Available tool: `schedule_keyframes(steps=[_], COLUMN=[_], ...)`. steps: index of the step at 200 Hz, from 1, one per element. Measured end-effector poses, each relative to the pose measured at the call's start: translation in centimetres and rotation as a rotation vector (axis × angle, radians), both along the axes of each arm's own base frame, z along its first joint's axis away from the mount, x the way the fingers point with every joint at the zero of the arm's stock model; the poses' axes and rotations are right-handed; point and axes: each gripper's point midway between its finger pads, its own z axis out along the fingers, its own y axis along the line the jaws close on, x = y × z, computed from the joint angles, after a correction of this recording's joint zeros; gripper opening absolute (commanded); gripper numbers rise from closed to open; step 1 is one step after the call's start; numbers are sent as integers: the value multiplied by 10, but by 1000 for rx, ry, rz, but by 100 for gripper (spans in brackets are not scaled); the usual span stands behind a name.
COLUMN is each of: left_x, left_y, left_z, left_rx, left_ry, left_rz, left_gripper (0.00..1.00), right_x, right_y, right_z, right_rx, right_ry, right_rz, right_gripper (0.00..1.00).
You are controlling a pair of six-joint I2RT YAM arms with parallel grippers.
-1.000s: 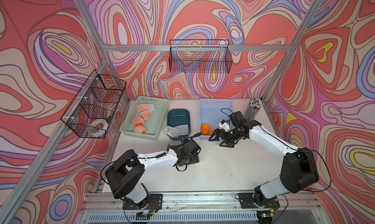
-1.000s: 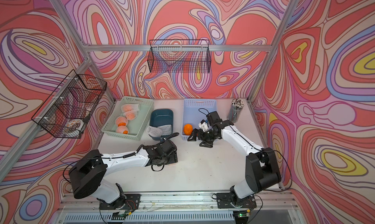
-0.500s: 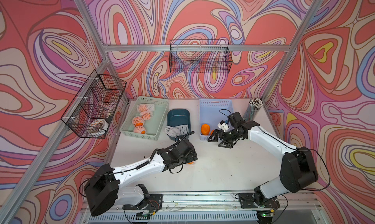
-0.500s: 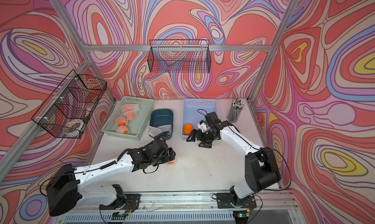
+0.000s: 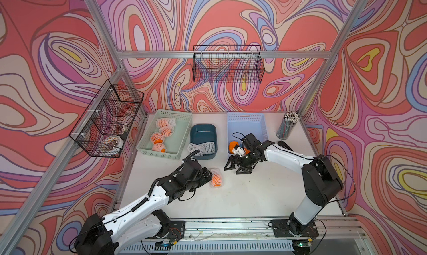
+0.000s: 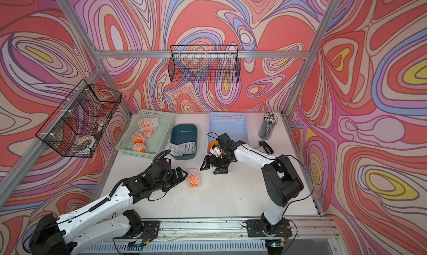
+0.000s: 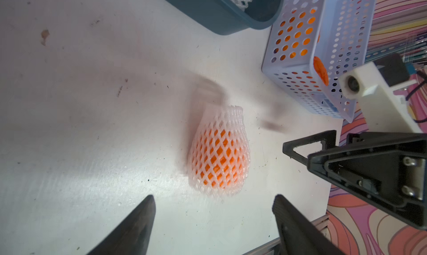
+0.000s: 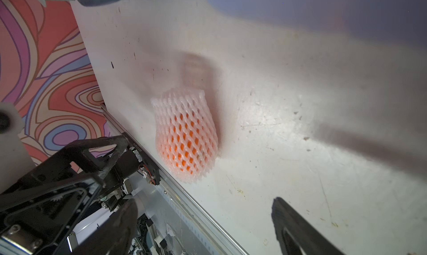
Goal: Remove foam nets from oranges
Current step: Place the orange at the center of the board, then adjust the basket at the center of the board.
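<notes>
One orange in a white foam net [image 5: 216,177] [image 6: 193,178] lies on the white table between the two arms, touching neither. My left gripper [image 5: 206,173] [image 7: 213,199] is open just left of it; the netted orange [image 7: 219,154] sits ahead of its tips. My right gripper [image 5: 235,169] [image 8: 204,203] hangs open just right of and behind the netted orange [image 8: 187,136]. Several netted oranges [image 5: 159,147] lie in the green basket [image 5: 159,154]. A bare orange [image 5: 231,145] sits in the blue basket [image 5: 246,114]. Empty foam nets [image 5: 201,147] drape over the teal tub [image 5: 203,126].
A cup of pencils [image 5: 286,126] stands at the back right corner. Black wire baskets hang on the back wall [image 5: 227,64] and the left wall [image 5: 108,122]. The table's front edge meets an aluminium rail [image 5: 231,221].
My left gripper has drawn back toward the front left, uncovering the netted orange on the table. My right gripper has shifted slightly toward it.
</notes>
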Motion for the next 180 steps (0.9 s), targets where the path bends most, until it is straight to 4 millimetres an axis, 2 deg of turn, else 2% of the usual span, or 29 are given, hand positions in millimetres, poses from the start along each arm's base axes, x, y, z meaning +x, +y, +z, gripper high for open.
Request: schedule_keyframes(steps=[61,124,180], left_x=[10,19,25], left_y=[-11,-19,-26], left_z=[-21,-46,-47], left_rx=[-45,-30,-45], left_ry=[54,102,91], left_rz=[-17,-42,-55], left_gripper=[72,62,60], right_x=[10,17,14], right_y=[27,46,52], right_z=[-22,-25,-25], right_rx=[15,51,44], right_ry=[-18,-67,-77], right_rz=[57,100,120], right_gripper=[77,67,64])
